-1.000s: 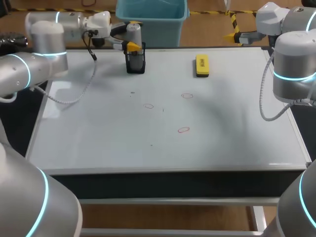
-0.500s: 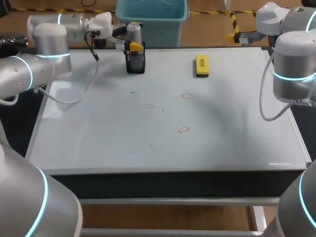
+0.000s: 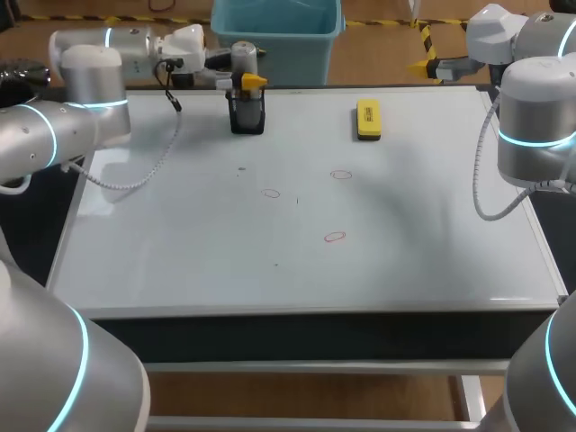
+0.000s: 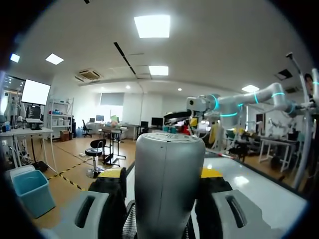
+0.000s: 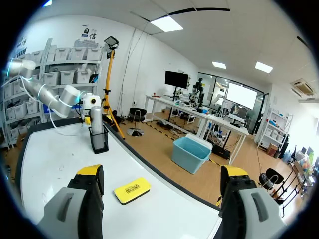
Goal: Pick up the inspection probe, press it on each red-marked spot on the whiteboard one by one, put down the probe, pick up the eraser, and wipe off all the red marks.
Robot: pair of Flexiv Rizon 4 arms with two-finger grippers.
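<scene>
**A:** Two arms, one busy. The left arm (image 3: 81, 81) comes in over the counter's far left corner. Its jaws are closing around the inspection probe (image 3: 243, 61), with a yellow fingertip (image 4: 112, 174) to each side of the grey barrel.

**B:** Where does the probe sit?

**A:** Upright, with its lower end in the black holder (image 3: 247, 117) at the far edge of the whiteboard (image 3: 180, 252).

**B:** Handling?

**A:** It looks like a stiff, smooth cylinder, and I judge it light. The slick shell could twist in the grip. Mid-barrel and square, as now lined up, seems the right hold. A straight lift should keep the holder from tipping.

**B:** Further right?

**A:** Three red marks (image 3: 271, 193) lie mid-board, all intact. The yellow eraser (image 3: 368, 119) lies flat near the far edge, well apart from the holder. The right arm (image 3: 535, 117) stands at the right side, its jaws wide and empty.

**B:** Against a second ago?

**A:** The left fingertip now sits slightly higher and further right, above the holder's rim rather than level with it. The wrist has nudged right. Eraser, marks and right arm are unchanged.
</scene>
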